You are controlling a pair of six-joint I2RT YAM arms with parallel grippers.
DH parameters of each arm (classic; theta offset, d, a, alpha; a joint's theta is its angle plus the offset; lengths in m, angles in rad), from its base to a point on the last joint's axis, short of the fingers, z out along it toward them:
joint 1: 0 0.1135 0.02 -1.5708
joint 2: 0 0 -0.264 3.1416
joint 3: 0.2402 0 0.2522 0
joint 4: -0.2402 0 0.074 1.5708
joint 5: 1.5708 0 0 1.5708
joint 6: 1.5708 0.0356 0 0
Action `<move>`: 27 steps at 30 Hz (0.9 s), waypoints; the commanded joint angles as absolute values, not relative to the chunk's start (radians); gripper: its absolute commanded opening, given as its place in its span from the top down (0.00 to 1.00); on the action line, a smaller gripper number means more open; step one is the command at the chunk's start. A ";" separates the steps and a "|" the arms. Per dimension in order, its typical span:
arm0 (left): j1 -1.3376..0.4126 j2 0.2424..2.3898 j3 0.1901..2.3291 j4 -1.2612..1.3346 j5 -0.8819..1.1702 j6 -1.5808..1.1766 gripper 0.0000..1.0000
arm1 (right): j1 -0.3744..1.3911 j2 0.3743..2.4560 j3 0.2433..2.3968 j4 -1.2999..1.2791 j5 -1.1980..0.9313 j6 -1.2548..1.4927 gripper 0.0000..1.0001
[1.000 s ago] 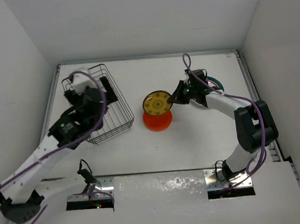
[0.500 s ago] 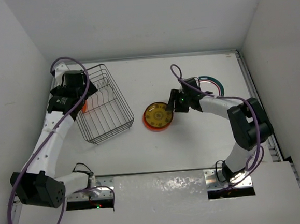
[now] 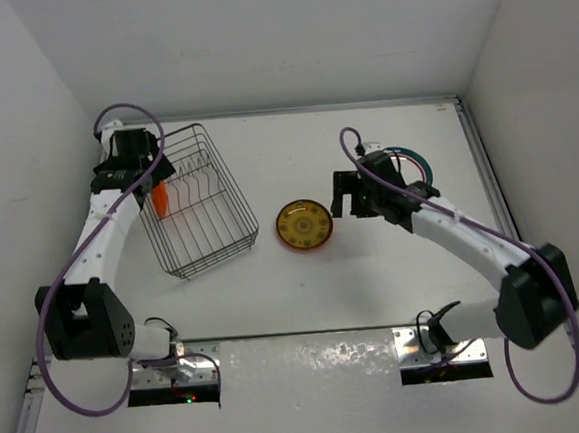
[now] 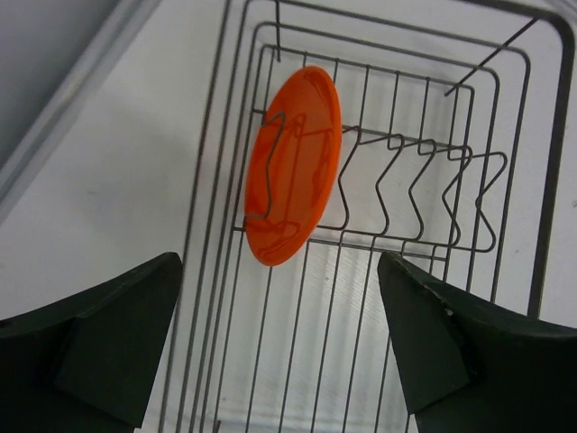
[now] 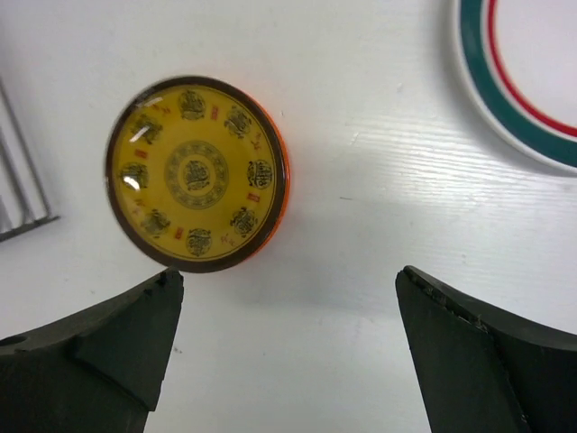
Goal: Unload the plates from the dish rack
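**One orange plate left in the rack, both grippers open**

Nearest the arm bases, the short near end of the rack (image 3: 196,204) sat on the white table (image 3: 374,270). The wire basket's long axis ran from near to far, with the near end swung a little to the right. To its right, and a small gap away from it, a yellow plate (image 5: 196,173) with a dark rim and a printed pattern lay flat, face up. Orange showed along its edge (I could not tell whether that was a second plate beneath).

Just past that plate the right gripper (image 5: 288,280) hung with its fingers spread wide and nothing between them.

Farther on, inside the rack, an orange plate (image 4: 293,167) stood on edge in the end slot of the prongs (image 4: 397,180), close to the basket's left long wall. It leaned slightly, and its faces were turned along the row of prongs. In the left wrist view it read as a narrow upright oval.

A white plate (image 5: 523,81) with a green and red ring lay flat on the far right, partly hidden by the arm.

Farthest back, the left gripper (image 4: 278,262) hung above the rack over the orange plate, fingers wide and gripping nothing.
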State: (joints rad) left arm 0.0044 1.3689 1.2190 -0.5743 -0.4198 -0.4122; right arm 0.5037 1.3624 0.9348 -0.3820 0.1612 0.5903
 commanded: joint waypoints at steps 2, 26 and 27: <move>0.051 1.472 1.275 -0.505 -0.318 -0.371 0.21 | 0.514 1.203 0.870 -0.410 0.189 0.589 0.02; 0.067 1.605 1.625 -0.594 -0.299 -0.243 1.00 | 0.525 0.861 0.758 -0.488 0.110 0.661 0.01; 0.066 1.600 1.655 -0.594 -0.257 -0.217 1.00 | 0.523 0.858 0.764 -0.486 0.112 0.669 0.01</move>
State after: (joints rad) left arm 0.0589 1.6936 1.5276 -0.6117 -0.2691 -0.3149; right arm 0.5198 0.8814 0.7074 -0.5026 0.1207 0.6331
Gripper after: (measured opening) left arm 0.040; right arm 0.985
